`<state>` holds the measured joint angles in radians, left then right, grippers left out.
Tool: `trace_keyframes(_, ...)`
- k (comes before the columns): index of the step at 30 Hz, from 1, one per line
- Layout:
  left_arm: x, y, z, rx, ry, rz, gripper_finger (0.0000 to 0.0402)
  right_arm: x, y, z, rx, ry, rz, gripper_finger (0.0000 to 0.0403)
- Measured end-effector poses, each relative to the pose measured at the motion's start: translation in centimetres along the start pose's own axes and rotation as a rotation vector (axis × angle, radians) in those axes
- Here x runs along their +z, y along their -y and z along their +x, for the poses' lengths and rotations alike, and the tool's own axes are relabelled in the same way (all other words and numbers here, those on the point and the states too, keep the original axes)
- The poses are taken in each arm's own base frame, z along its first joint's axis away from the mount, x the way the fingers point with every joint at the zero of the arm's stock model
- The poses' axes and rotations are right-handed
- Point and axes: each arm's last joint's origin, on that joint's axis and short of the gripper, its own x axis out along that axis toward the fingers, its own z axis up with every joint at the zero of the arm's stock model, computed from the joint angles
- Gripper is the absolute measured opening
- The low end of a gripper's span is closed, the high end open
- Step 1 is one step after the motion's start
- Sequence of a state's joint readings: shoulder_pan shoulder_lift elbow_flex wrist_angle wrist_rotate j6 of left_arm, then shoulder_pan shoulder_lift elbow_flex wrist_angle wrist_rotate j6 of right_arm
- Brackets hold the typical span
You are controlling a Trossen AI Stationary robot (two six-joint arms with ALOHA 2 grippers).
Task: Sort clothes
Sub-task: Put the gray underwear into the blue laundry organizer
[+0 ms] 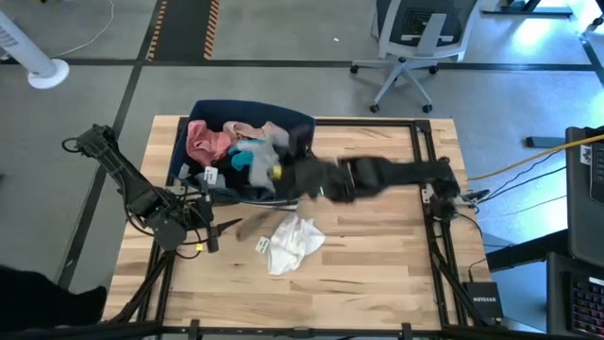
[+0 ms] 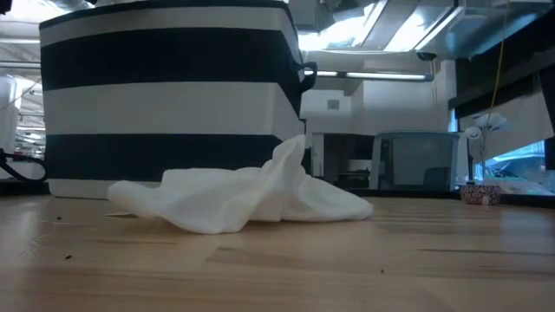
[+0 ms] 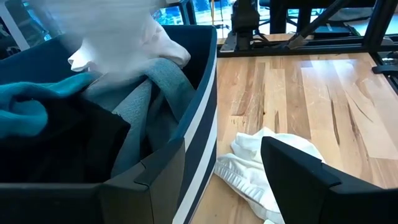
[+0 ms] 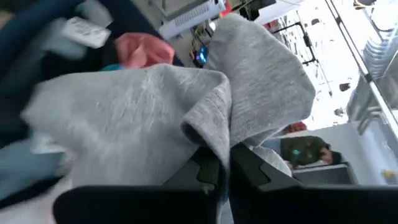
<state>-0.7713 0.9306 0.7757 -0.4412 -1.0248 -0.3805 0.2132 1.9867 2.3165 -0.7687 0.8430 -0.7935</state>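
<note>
A grey floor (image 1: 283,80) surrounds the wooden table (image 1: 377,274), with a white office chair (image 1: 415,42) and a white fan (image 1: 38,57) beyond.

In the high view the right gripper (image 1: 283,162) is a dark smear at upper centre over the bin (image 1: 300,123), its fingertips lost among the clothes. In the low view the bin's top is cut off at the upper left. The right wrist view's grey garment (image 4: 155,106) fills the middle of the frame, with the bin, clothes and room showing around it.
</note>
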Motion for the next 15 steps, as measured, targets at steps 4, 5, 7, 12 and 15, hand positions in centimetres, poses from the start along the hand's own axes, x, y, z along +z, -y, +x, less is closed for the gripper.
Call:
trace_keyframes(4,0.0,0.0,0.0,0.0,0.0,0.001,0.0208,-2.1,2.7,3.7,0.006,0.043,0.089,0.0021)
trace_keyframes(5,0.0,0.0,0.0,0.0,0.0,0.001,0.0208,-2.8,3.2,4.5,0.017,0.044,0.111,0.0021)
trace_keyframes(7,0.0,0.0,0.0,0.0,0.0,0.0,0.0208,-4.1,3.6,6.5,0.048,0.035,0.155,0.0021)
trace_keyframes(12,0.0,0.0,0.0,0.0,-0.002,0.002,0.0208,-7.8,1.6,11.0,0.225,-0.084,0.204,0.0021)
trace_keyframes(15,0.0,0.0,0.0,0.001,-0.002,0.002,0.0208,-9.6,-1.0,12.9,0.344,-0.192,0.183,0.0021)
